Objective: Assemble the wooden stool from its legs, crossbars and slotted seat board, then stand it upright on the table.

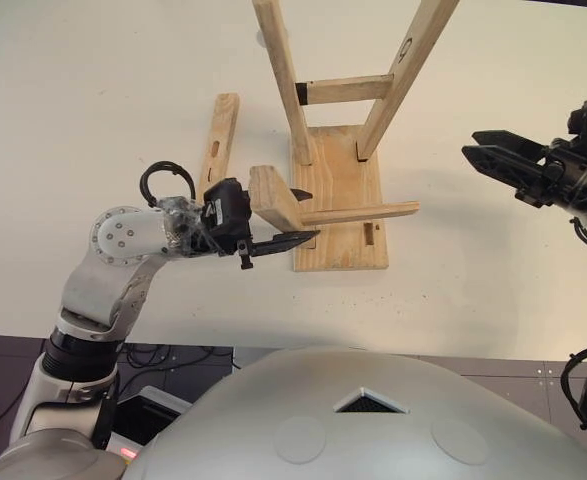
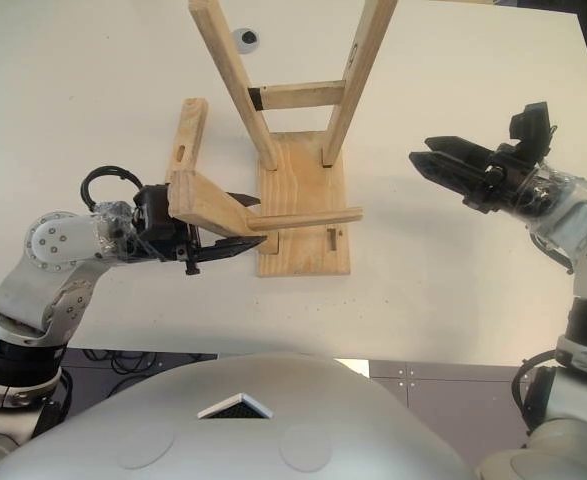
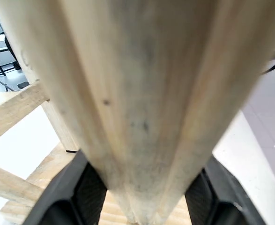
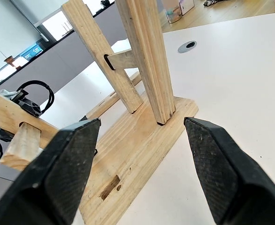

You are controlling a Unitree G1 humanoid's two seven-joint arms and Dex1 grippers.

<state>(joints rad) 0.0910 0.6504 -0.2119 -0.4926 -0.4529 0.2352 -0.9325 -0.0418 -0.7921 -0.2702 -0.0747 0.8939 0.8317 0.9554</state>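
White table (image 1: 93,120), matt, under even light; you are looking down on it from the head camera. The seat board (image 1: 348,185) lies flat at mid-table. At its far end two legs stand in their slots, the left leg (image 1: 285,80) and the right leg (image 1: 405,70), both leaning outward. A crossbar (image 1: 348,90) joins them.

Your left gripper (image 1: 308,215) is clamped on a third leg (image 1: 273,197), which is tilted over the board's near left corner. The left wrist view confirms it: wood is pressed between both black pads (image 3: 81,192). A second crossbar (image 1: 368,212) juts from that leg and runs rightward above the board. It passes just beyond the free slot (image 1: 371,233) at the near right. The held leg covers the near left slot. You cannot tell whether its foot is seated or only hanging over it.

Your right gripper (image 1: 473,144) hovers to the right, well apart from the board. Its jaws are partly open and carry nothing.

Other items noted:
- A spare leg (image 1: 220,135) lies flat on the table left of the board, just beyond the left gripper's wrist.
- A round cable port (image 2: 245,38) sits in the tabletop at the far side.
- Loose cables (image 1: 163,355) lie below the near table edge.
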